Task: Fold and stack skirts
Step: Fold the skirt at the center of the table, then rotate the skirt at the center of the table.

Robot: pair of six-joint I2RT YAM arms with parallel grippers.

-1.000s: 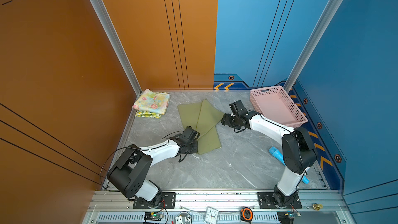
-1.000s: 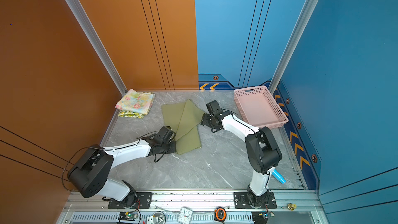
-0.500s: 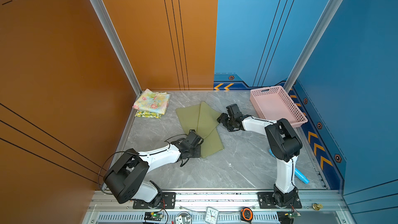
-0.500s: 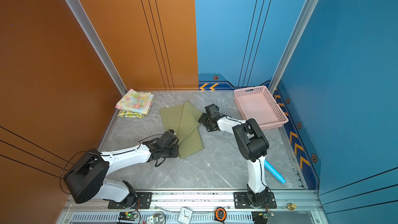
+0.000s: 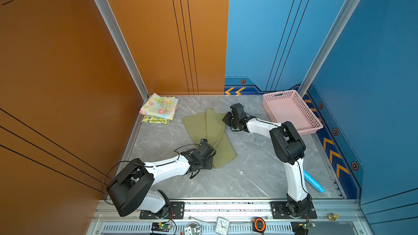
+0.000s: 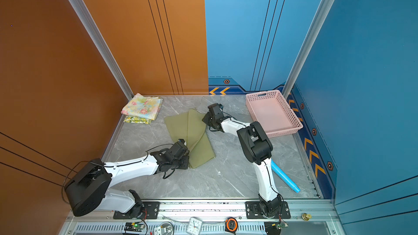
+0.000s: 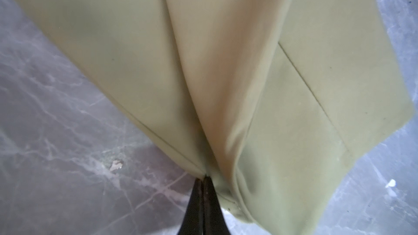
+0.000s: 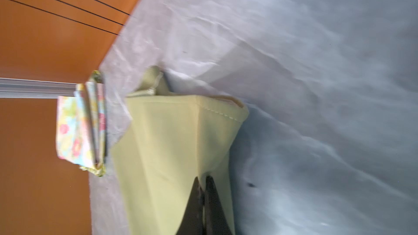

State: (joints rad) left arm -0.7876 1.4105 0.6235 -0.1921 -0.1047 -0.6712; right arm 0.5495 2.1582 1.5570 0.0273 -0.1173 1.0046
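Observation:
The olive green skirt [image 5: 207, 129] [image 6: 188, 129] lies partly folded on the grey marble floor, mid-table. My left gripper [image 7: 204, 177] is shut on its near edge, where the cloth bunches into a ridge [image 7: 217, 100]. My right gripper [image 8: 202, 178] is shut on the skirt's far right edge [image 8: 172, 136]; in a top view that hand [image 5: 226, 118] sits at the cloth's border. The pastel skirt with pink flowers [image 5: 159, 108] lies folded on top of the lemon-print skirt [image 5: 155, 120] in the back left corner.
A pink perforated basket [image 5: 280, 93] stands at the back right against the blue wall. A blue tube [image 5: 313, 180] lies at the front right behind the right arm. A clock [image 5: 222, 225] and a tape measure [image 5: 259, 224] sit on the front rail.
The right gripper has shut on the olive skirt's edge. Both arms shifted, the right elbow swinging inward, and the olive skirt turned and slid slightly left.

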